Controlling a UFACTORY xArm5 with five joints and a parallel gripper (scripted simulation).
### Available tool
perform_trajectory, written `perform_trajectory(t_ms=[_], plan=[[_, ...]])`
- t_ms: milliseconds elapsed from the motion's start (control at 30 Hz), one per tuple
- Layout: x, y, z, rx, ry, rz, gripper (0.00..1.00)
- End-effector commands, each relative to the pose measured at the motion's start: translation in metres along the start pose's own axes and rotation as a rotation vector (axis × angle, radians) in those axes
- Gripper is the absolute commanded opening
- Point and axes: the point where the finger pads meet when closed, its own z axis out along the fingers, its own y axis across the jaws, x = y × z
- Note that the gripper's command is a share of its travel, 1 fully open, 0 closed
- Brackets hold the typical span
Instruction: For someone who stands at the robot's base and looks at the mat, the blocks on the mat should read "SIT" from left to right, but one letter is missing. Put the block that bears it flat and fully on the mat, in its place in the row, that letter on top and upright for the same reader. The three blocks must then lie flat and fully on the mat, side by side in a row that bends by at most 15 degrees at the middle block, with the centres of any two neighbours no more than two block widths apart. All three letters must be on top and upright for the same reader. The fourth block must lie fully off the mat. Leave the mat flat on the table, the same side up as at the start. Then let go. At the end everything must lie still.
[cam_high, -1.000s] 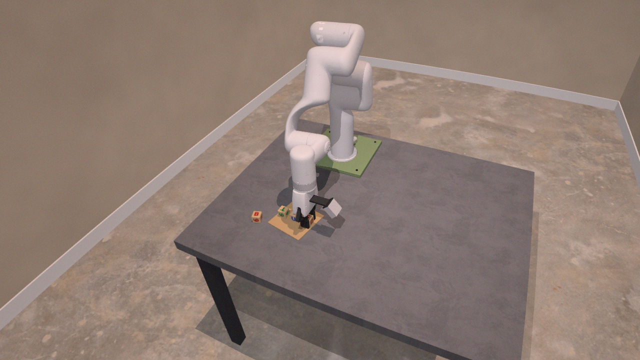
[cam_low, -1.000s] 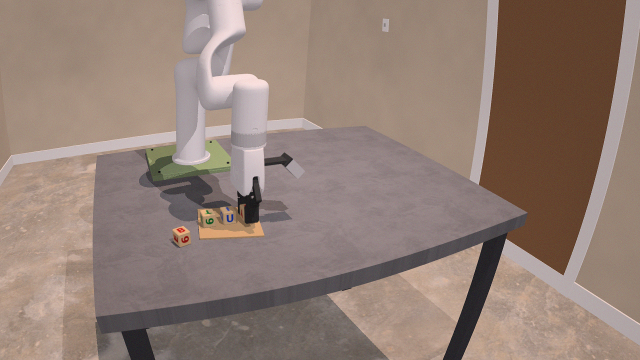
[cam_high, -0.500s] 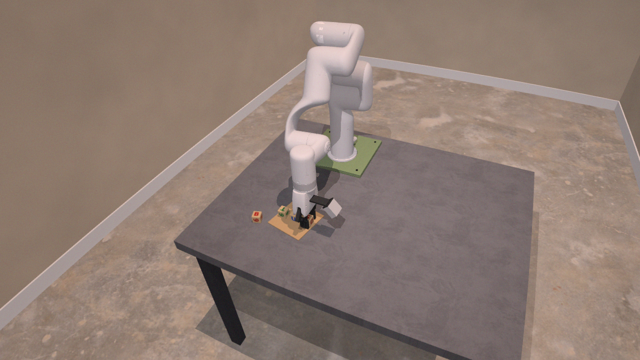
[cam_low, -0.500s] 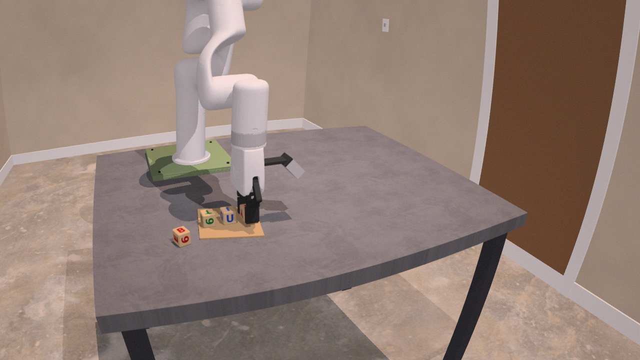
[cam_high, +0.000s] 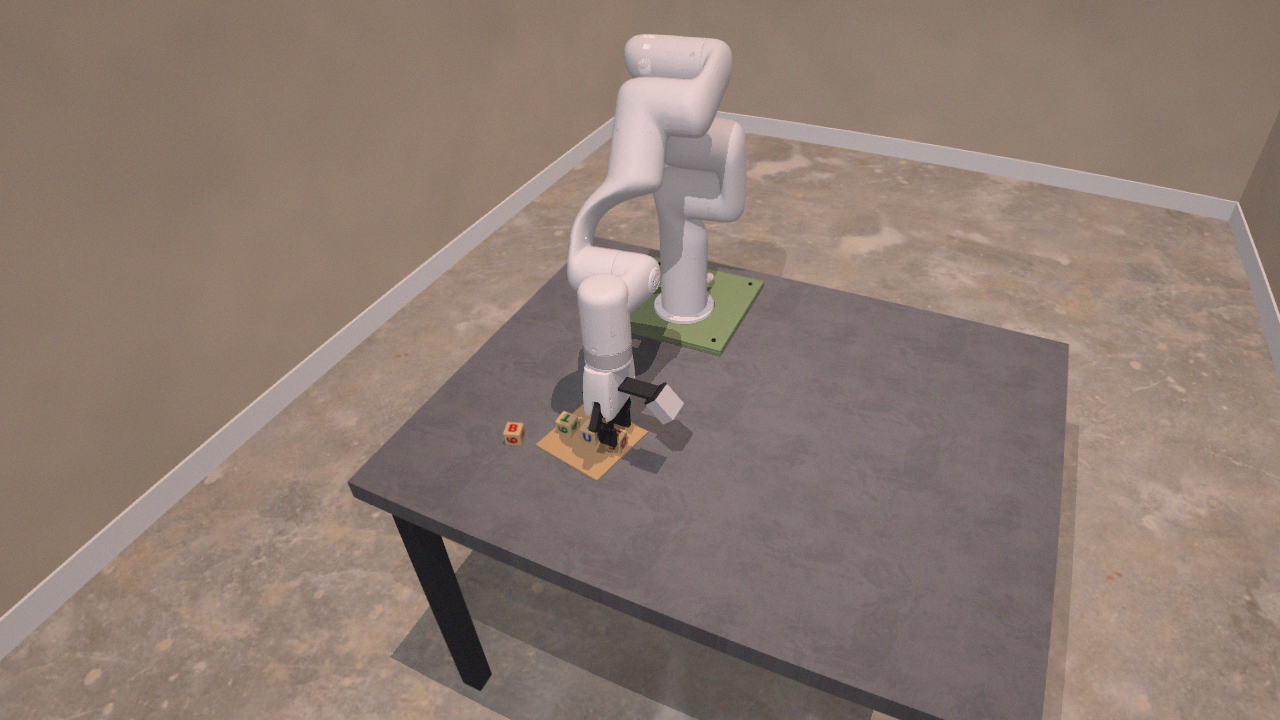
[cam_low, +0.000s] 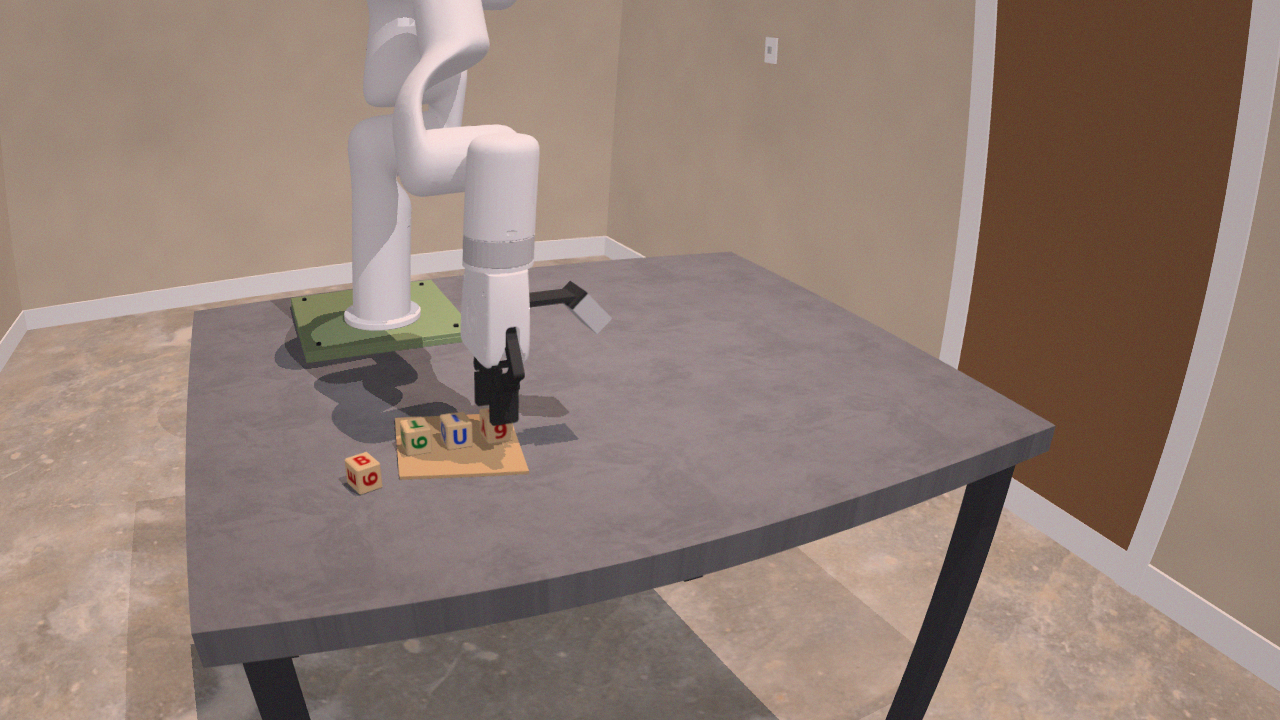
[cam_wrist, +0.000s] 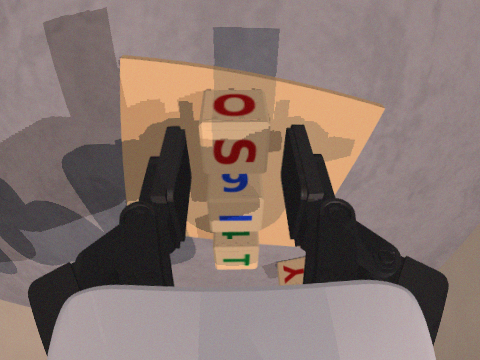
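Note:
The tan mat (cam_low: 460, 456) lies on the grey table and carries three wooden blocks in a row. In the wrist view the block with a red S (cam_wrist: 235, 154) on top lies flat on the mat (cam_wrist: 154, 114); behind it are the block with a blue I (cam_wrist: 236, 215) and the block with a green T (cam_wrist: 235, 259). In the exterior view they show as the S block (cam_low: 494, 432), the I block (cam_low: 456, 431) and the T block (cam_low: 416, 435). My gripper (cam_wrist: 235, 150) is open over the S block, with a gap at each finger. It also shows in the exterior view (cam_low: 501, 413).
A fourth block with a red B (cam_low: 362, 471) on top lies on the table left of the mat, clear of it. It also shows in the top view (cam_high: 512, 433). The arm's green base plate (cam_low: 375, 331) is behind the mat.

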Motion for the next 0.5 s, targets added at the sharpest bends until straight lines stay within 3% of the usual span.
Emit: perform_trajectory(t_ms=[0, 133, 467], plan=[[0.0, 0.001, -0.03, -0.003, 0.0, 0.0, 0.47], [0.0, 0.001, -0.049, -0.003, 0.0, 0.0, 0.47], [0.0, 0.001, -0.064, -0.003, 0.0, 0.0, 0.47]])
